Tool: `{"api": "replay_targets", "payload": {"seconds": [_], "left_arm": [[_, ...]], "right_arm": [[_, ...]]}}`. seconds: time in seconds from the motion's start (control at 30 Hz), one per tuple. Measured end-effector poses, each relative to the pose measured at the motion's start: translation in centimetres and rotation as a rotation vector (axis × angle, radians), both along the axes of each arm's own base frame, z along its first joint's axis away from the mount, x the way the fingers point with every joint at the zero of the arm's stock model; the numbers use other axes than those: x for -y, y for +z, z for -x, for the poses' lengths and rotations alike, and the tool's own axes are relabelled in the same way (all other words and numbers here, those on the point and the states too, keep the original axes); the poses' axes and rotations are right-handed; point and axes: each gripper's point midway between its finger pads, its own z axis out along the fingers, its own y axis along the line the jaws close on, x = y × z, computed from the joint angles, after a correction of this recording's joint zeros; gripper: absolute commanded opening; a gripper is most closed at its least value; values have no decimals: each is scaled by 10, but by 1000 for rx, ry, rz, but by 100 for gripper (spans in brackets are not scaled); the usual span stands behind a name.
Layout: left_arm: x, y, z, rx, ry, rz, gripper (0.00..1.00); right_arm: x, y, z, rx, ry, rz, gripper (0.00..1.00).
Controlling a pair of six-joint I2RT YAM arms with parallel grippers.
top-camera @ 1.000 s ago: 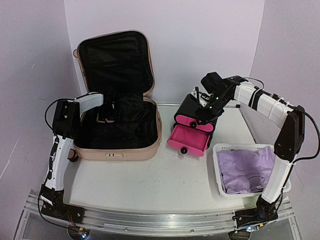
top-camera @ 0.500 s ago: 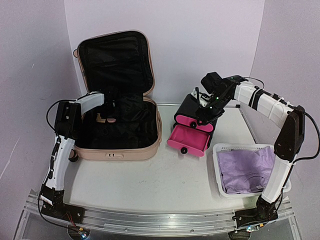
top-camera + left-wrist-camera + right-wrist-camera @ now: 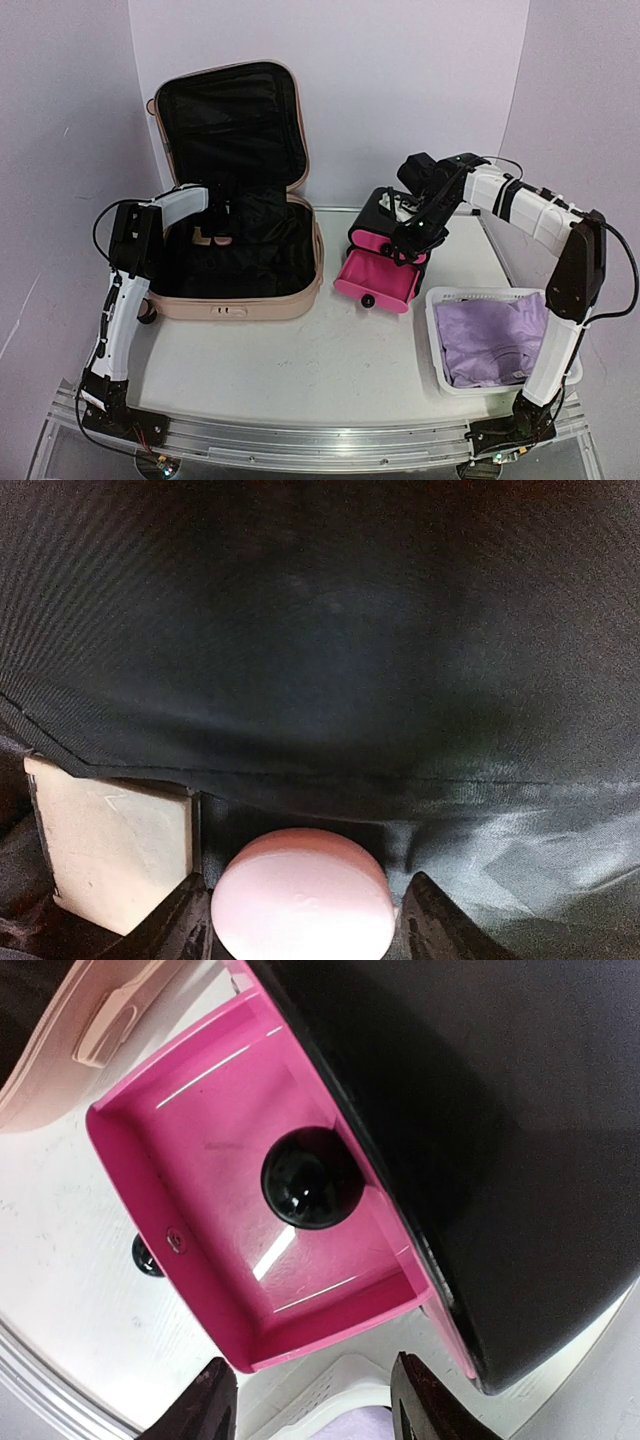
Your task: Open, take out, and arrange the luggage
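- Luggage point(image 3: 235, 298) on the left part of the worktop point(image 3: 300, 360), open, with the lid point(image 3: 228, 120) upright at the far side and black lining in both halves.
- Left arm bent in from the side over the lower half of the luggage, left fingers point(image 3: 175, 935) low above the lining.
- Between these fingers, a pale pink round piece point(image 3: 303, 900), filling the gap from one finger to the other; cannot tell whether clamped or only framed.
- Just beside this piece, on its left in the wrist view, a beige block point(image 3: 115, 855) on the lining.
- Right fingers point(image 3: 205, 1410) released, apart, with nothing between them, above the black-and-pink drawer box point(image 3: 372, 215).
- Lowest pink drawer point(image 3: 200, 1150) of the box pulled out toward the near edge, a black round knob point(image 3: 305, 1178) seen in front of its inside.
- White plastic basket point(image 3: 436, 340) at the near right of the worktop, just beside the drawer box, with a lilac cloth point(image 3: 495, 335) in it.
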Motion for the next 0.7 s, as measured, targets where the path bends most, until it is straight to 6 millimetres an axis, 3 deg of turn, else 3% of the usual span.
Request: {"api": "replay_targets", "payload": {"seconds": [0.13,0.3,0.5,0.6,0.7], "left_arm": [[0,0,0,1,0,1,59],[1,-1,0,0,-5,5,45],[2,3,6,-9,-19,13,41],[2,14,12,-11,-25,22,40],[3,42,19,11,-33,41,40]], "right_arm": [[1,-1,2,-11,1,2,54],[0,-3,3,-19,0,7,54],[1,-4,4,-23,-7,7,54],[1,-4,4,-25,-11,7,54],[1,-4,4,-26,-15,7,55]]}}
